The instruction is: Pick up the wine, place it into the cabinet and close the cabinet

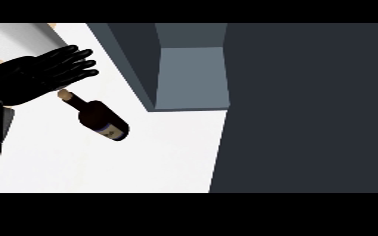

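- the wine bottle (102, 120) lies on its side on the white tabletop (148, 165), in the left part of the head view.
- its long axis runs on a diagonal: the cork-topped neck points up and to the left, the broad base points down and to the right.
- a pale label shows near the base end.
- 1 black hand (40, 75) shows at the upper left of the view; which hand it is cannot be told from this view alone.
- its fingers (74, 62) are straight and slightly spread, pointing right, and they curl round nothing.
- the bottle's cork end sits just beside the lower edge of the hand, below the fingers; whether it touches cannot be told.
- the grey cabinet (188, 75) stands to the right of the bottle, apart from it, with its open compartment facing the view.
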You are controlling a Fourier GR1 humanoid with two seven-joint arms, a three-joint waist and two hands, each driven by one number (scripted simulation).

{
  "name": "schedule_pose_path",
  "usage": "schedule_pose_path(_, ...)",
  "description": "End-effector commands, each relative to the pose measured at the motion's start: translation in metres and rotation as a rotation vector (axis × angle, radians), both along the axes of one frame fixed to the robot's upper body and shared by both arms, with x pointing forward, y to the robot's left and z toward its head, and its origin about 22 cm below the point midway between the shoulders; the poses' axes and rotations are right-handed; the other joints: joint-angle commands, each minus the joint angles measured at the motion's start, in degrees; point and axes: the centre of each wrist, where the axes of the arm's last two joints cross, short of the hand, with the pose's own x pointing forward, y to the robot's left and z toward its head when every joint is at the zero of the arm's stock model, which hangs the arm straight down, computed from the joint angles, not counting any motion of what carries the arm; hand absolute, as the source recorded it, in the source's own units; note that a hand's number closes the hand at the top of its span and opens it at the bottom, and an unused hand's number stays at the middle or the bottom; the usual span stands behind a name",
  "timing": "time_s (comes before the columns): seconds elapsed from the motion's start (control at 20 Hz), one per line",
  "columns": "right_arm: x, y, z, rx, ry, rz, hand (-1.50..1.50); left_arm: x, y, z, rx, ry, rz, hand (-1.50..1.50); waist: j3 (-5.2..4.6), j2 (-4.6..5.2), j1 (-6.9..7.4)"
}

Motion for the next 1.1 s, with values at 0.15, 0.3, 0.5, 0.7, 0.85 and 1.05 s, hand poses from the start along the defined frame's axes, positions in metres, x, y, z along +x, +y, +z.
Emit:
schedule_pose_path(0.15,-0.041,-0.011,0.021,-0.013,-0.093,-0.043,-1.5,0.005,0.008,-0.031,0.033,-0.007,0.001,-1.5,-0.02,-0.07,-0.11)
schedule_pose_path(0.3,-0.039,-0.008,0.017,0.001,-0.092,-0.051,-1.5,0.003,0.013,-0.045,0.046,-0.019,0.022,-1.5,-0.06,0.01,-0.43)
schedule_pose_path(0.5,-0.033,-0.006,0.022,0.003,-0.084,-0.038,-1.5,0.007,0.02,-0.053,0.068,-0.012,0.021,-1.5,-0.11,0.19,-0.41)
schedule_pose_path(0.7,-0.038,-0.009,0.02,0.005,-0.103,-0.036,-1.5,0.001,0.036,-0.061,0.1,0.007,0.055,-1.5,-0.08,0.17,-0.71)
schedule_pose_path(0.85,-0.036,-0.013,0.023,-0.025,-0.107,-0.027,-1.5,0.001,0.022,-0.072,0.093,0.007,0.038,-1.5,-0.09,0.27,-0.65)
schedule_pose_path(1.05,-0.035,-0.008,0.019,-0.008,-0.1,-0.023,-1.5,-0.008,0.026,-0.088,0.125,0.043,0.049,-1.5,-0.21,0.39,-1.36)
